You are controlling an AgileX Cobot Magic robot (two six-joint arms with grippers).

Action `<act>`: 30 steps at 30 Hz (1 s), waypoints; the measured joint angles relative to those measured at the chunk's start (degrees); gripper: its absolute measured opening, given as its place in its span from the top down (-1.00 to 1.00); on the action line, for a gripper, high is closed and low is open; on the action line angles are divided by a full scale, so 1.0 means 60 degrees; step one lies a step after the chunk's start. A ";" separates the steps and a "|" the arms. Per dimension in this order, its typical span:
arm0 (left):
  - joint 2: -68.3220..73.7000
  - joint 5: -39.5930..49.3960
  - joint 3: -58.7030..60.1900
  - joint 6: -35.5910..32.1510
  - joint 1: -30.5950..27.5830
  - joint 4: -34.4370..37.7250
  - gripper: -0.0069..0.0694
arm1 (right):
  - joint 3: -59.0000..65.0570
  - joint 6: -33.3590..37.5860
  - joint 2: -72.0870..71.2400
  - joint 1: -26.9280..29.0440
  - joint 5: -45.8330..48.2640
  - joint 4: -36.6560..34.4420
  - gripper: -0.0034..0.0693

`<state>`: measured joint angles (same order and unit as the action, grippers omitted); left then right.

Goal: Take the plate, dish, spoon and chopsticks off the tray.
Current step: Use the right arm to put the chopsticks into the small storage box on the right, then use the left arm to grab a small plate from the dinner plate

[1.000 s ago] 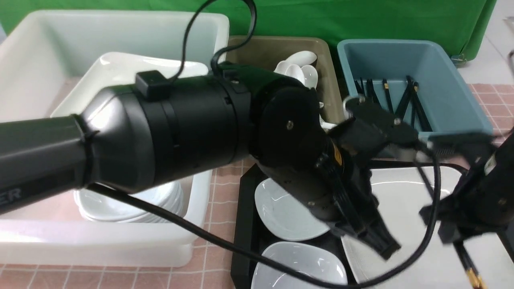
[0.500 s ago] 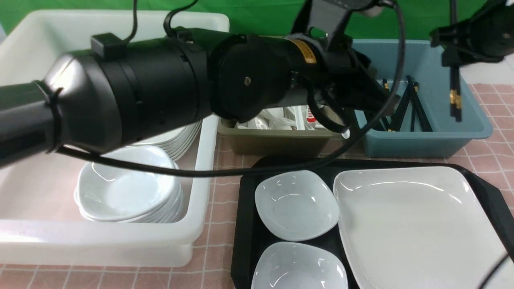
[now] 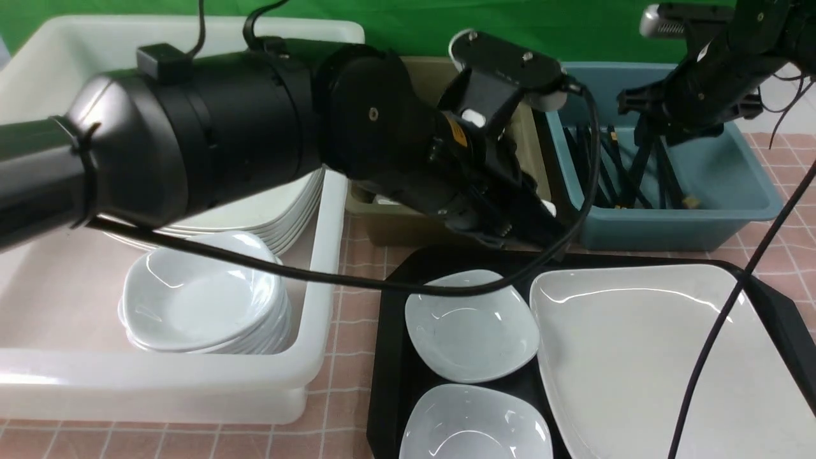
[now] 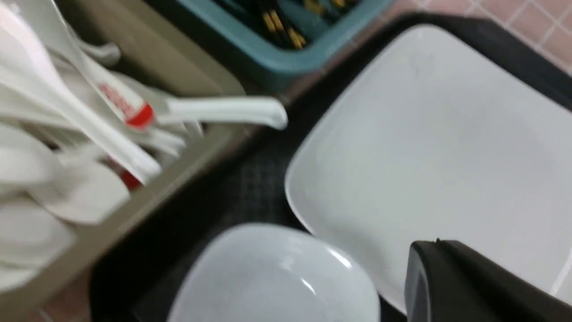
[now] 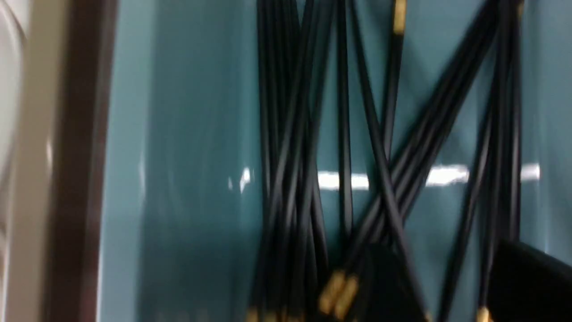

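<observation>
The plate (image 3: pixel 650 357) fills the right side of the black tray (image 3: pixel 389 331). Two small white dishes (image 3: pixel 472 331) (image 3: pixel 475 421) sit on the tray's left side. My left gripper (image 3: pixel 548 242) hangs shut and empty above the tray's back edge, close to the olive bin; in the left wrist view it (image 4: pixel 438 255) is over the plate (image 4: pixel 424 147), beside a dish (image 4: pixel 277 277). My right gripper (image 3: pixel 647 131) is open above the blue bin (image 3: pixel 733 166). The chopsticks (image 5: pixel 357 179) lie in that bin among several others, below the open gripper (image 5: pixel 451 286). No spoon shows on the tray.
The olive bin (image 4: pixel 134 210) holds several white spoons, and one plain handle (image 4: pixel 223 109) pokes over its rim. A big white tub (image 3: pixel 319 357) on the left holds stacked plates and dishes (image 3: pixel 197 306). My left arm's cable (image 3: pixel 319 277) droops across the tray's back.
My right gripper carried the chopsticks up from the tray to the blue bin and opened, dropping them in. My left arm rose off the tray and swung back toward the olive bin.
</observation>
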<state>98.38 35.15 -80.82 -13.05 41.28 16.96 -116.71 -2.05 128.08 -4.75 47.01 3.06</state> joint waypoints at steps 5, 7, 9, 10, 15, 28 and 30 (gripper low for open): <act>-0.0104 0.2213 0.0000 0.0009 0.0000 0.0536 0.83 | 0.0023 0.0759 -0.1144 0.0000 0.2334 -0.0021 0.67; -0.0195 0.3087 -0.0003 0.0009 0.0000 0.0592 0.83 | 0.0177 0.0966 -0.1694 0.0000 0.2802 -0.0141 0.81; -0.0233 0.4114 -0.0003 0.0009 0.0000 0.0480 0.83 | 0.0663 0.1479 -0.2815 0.0000 0.2940 -0.0782 0.82; -0.0233 0.4448 -0.0003 0.0017 0.0000 0.0373 0.83 | 0.0929 0.1760 -0.3232 0.0000 0.2948 -0.1164 0.82; -0.0011 0.4768 -0.0011 0.0023 0.0000 -0.0473 0.82 | 0.3659 0.3743 -0.5854 0.0000 0.2949 -0.3958 0.82; 0.1668 0.3959 -0.0021 0.0470 0.0423 -0.2352 -0.03 | 0.9939 0.6214 -1.0677 0.0000 0.1269 -0.5679 0.82; 0.1921 0.3840 -0.0021 0.0684 0.0435 -0.2544 -0.22 | 1.0177 0.6239 -1.0890 0.0000 0.1232 -0.5691 0.82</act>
<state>109.91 58.18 -80.94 -8.95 43.89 1.69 -55.65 35.38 62.74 -4.75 54.40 -31.09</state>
